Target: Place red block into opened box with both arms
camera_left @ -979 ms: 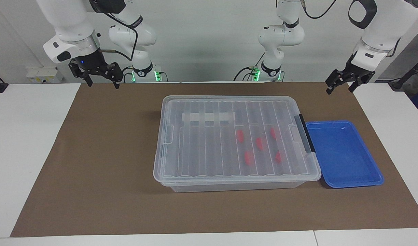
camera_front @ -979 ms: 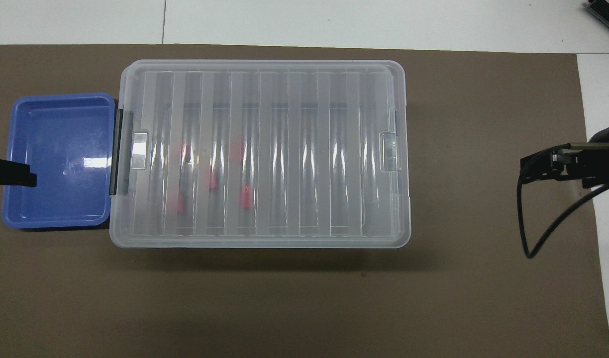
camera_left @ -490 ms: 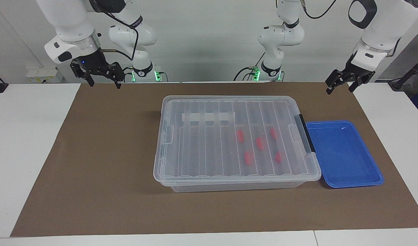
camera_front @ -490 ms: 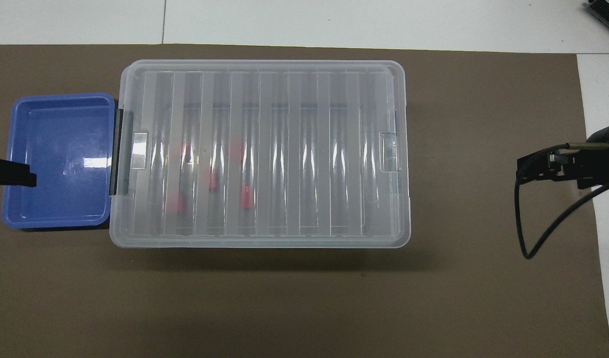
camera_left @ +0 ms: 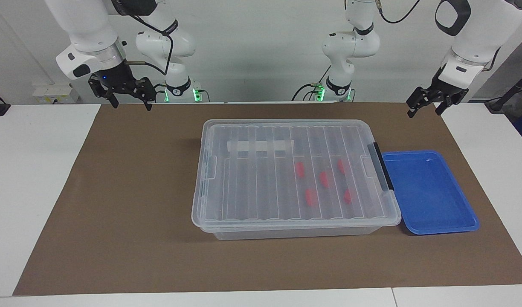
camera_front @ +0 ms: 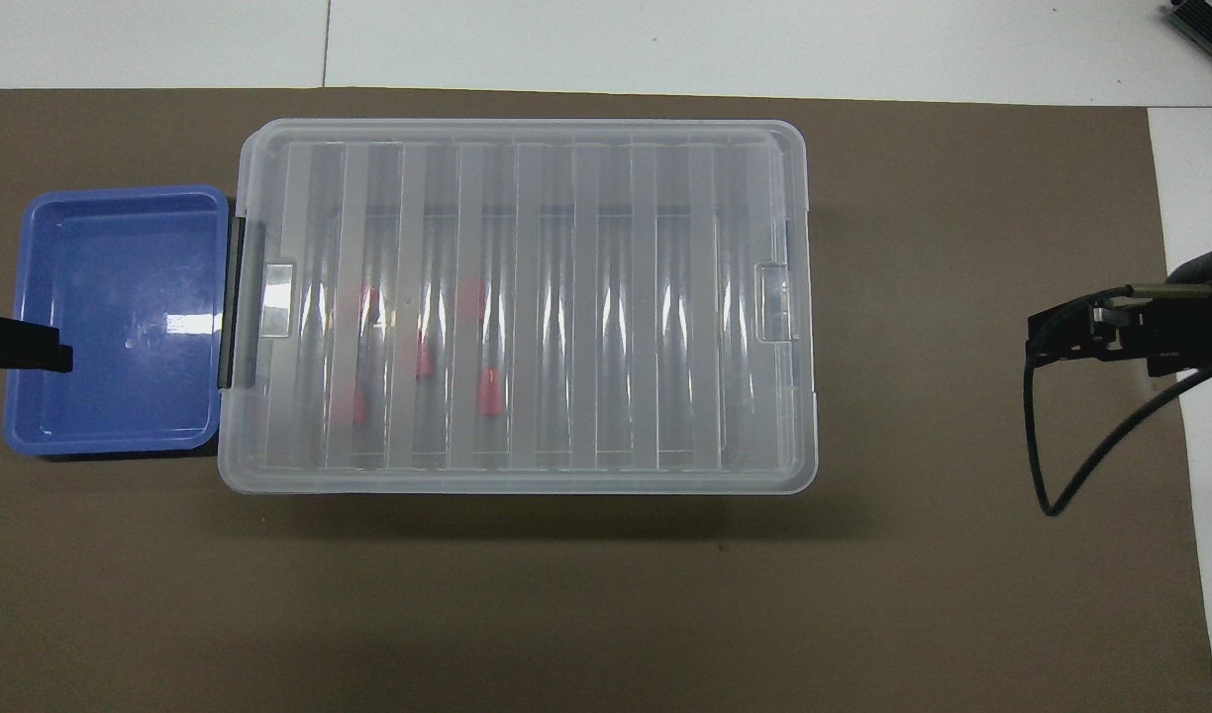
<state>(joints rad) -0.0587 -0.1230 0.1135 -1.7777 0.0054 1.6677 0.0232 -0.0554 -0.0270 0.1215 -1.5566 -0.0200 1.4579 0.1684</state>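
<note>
The box (camera_left: 295,175) (camera_front: 517,302) is a large clear bin in the middle of the brown mat, with its ribbed lid lying shut on it. Several red blocks (camera_left: 300,169) (camera_front: 486,391) show through the lid, inside the box toward the left arm's end. My left gripper (camera_left: 424,112) (camera_front: 17,344) hangs open and empty in the air, over the outer rim of the blue tray in the overhead view. My right gripper (camera_left: 130,105) (camera_front: 1047,337) hangs open and empty over the mat's end at the right arm's side, well apart from the box.
A shallow blue tray (camera_left: 429,192) (camera_front: 116,317) with nothing in it sits against the box's black handle (camera_left: 382,170) at the left arm's end. The brown mat (camera_left: 129,204) covers the white table. A black cable (camera_front: 1061,475) loops down from the right gripper.
The right gripper has shifted a little, edging slightly toward the box. The left gripper, box, blocks and tray have not moved.
</note>
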